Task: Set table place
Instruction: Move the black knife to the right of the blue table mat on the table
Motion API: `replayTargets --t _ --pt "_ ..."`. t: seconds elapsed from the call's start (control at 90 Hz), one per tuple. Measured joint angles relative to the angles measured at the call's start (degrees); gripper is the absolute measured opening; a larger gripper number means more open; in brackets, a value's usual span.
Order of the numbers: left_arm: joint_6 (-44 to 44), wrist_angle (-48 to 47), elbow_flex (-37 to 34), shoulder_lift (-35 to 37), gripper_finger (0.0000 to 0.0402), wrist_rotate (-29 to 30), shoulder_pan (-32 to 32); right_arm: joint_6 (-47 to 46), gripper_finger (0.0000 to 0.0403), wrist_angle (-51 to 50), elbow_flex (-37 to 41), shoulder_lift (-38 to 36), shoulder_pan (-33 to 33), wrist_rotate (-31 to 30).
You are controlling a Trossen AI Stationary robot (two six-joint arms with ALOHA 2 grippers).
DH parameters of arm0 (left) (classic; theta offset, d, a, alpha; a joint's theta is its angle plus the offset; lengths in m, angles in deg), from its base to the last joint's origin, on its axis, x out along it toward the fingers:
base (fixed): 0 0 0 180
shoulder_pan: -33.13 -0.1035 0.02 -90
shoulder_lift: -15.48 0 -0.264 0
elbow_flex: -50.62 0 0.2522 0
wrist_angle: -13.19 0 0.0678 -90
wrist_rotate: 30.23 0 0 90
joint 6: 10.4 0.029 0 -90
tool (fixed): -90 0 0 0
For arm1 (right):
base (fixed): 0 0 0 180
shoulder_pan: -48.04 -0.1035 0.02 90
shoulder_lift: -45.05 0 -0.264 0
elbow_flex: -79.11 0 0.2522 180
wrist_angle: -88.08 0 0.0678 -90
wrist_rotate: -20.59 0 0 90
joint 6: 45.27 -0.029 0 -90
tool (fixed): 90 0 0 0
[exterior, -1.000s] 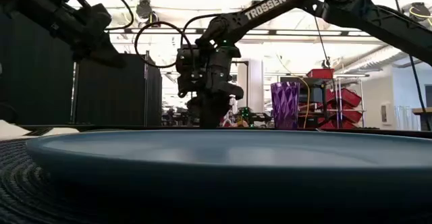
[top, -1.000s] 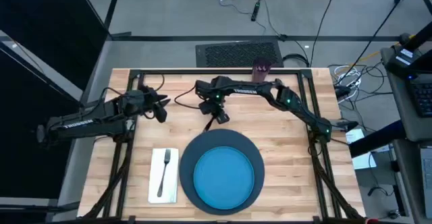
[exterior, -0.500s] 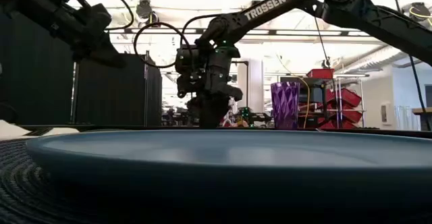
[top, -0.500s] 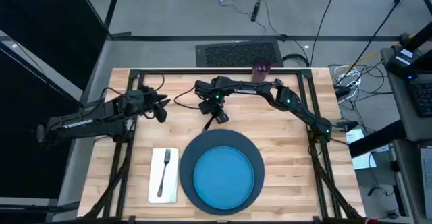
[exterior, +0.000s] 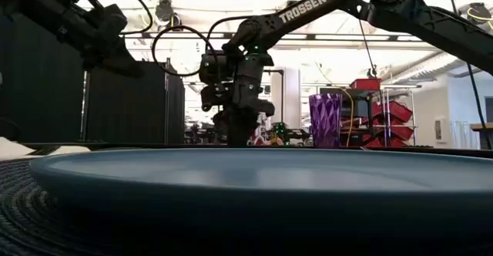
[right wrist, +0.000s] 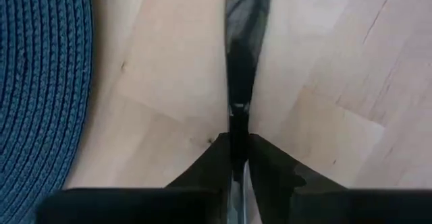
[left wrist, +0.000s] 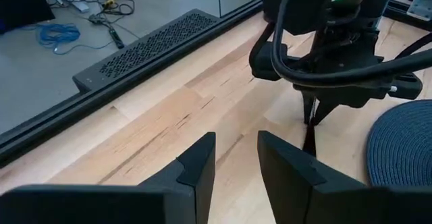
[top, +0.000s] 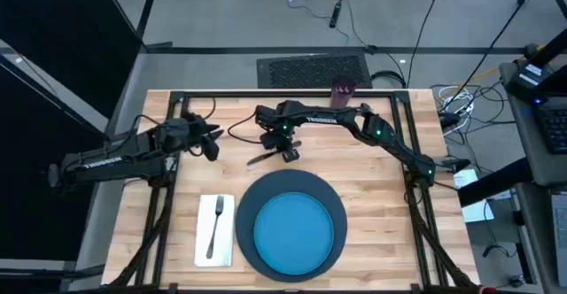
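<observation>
Thin metal utensil [top: 264,158], knife or spoon not clear, lies just above centre in the high view, above the upper left edge of the dark navy disc [top: 252,197]. Is pinched near its middle by the right gripper [top: 285,152], whose fingers are closed tight on it. Holds the blue plate [top: 294,226] at the disc's centre. Shows the white napkin [top: 202,241] with fork [top: 213,226] at lower left, the purple cup [top: 343,90] at the table's [top: 381,179] top edge. Places the left gripper [top: 213,143] at mid-left, fingers narrowly parted, empty.
</observation>
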Motion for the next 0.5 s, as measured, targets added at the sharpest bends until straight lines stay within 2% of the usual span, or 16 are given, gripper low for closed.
replayTargets --t 0.144,0.5 --pt "0.0 0.0 0.0 0.0 0.0097 0.0 0.0 -2.5 0.0008 0.8 -0.1 0.0 0.4 -0.6" --pt "0.0 0.0 0.0 0.0 0.0097 -1.6 0.0 -6.8 0.0007 1.3 0.0 0.0 0.4 -0.8"
